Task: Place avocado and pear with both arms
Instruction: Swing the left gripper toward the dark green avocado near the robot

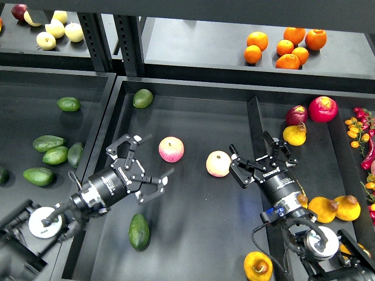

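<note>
The dark green elongated avocado [139, 231] lies in the middle bin near its front left. My left gripper [143, 167] is open and empty, hovering above and behind the avocado, just left of a pink-yellow apple [171, 149]. The squat golden pear [258, 266] with a brown dimpled end lies at the front edge, beside my right arm. My right gripper [258, 159] is open and empty over the divider [252, 120], just right of a second apple [218, 164].
A rounder olive avocado [142, 98] lies at the bin's back left. Several avocados [48, 150] fill the left bin. More pears [334, 208], a yellow pear [295, 134] and red fruit [323, 108] sit in the right bin. Oranges [285, 47] are on the shelf.
</note>
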### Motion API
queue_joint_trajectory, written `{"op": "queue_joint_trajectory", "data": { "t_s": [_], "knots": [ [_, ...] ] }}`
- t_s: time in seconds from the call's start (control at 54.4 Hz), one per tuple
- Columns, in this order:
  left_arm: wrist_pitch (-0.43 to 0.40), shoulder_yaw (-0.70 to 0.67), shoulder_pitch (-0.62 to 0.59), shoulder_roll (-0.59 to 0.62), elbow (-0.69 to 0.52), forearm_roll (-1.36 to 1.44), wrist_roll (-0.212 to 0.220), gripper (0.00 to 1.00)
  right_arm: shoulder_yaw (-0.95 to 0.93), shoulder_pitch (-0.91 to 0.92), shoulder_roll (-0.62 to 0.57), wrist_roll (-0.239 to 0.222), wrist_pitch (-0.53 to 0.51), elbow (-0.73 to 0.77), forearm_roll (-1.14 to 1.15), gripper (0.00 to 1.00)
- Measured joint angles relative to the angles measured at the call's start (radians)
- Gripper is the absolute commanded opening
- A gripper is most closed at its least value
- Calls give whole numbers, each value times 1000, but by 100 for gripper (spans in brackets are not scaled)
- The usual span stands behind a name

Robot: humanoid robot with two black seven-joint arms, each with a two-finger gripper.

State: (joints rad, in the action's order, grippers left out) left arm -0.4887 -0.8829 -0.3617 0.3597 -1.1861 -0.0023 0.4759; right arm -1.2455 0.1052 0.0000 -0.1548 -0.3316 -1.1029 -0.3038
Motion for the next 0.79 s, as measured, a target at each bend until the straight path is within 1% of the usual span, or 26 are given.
{"op": "queue_joint_trajectory", "data": {
  "t_s": [0.074, 0.202, 0.294, 0.368, 0.478, 0.681, 0.699, 0.791],
  "knots": [
    [0, 64, -54, 56, 14, 5, 10, 100, -4, 10, 0, 0, 2, 0, 0, 100],
    [0, 180, -161, 130, 31, 25, 13, 100, -9, 24, 0, 0, 5, 2, 0, 100],
    [0, 296, -269, 213, 33, 60, 13, 100, -9, 32, 0, 0, 6, 5, 0, 100],
    [0, 397, -359, 253, 33, 78, 13, 100, -9, 39, 0, 0, 7, 6, 0, 100],
    [0, 556, -500, 272, 33, 85, 13, 100, -9, 51, 0, 0, 9, 10, 0, 100],
    [0, 837, -736, 260, 32, 90, 13, 100, -10, 72, 0, 0, 13, 19, 0, 100],
    [0, 911, -792, 243, 32, 95, 13, 100, -10, 78, 0, 0, 18, 19, 0, 100],
    [0, 999, -856, 212, 33, 117, 13, 100, -11, 85, 0, 0, 24, 21, 1, 100]
  ]
}}
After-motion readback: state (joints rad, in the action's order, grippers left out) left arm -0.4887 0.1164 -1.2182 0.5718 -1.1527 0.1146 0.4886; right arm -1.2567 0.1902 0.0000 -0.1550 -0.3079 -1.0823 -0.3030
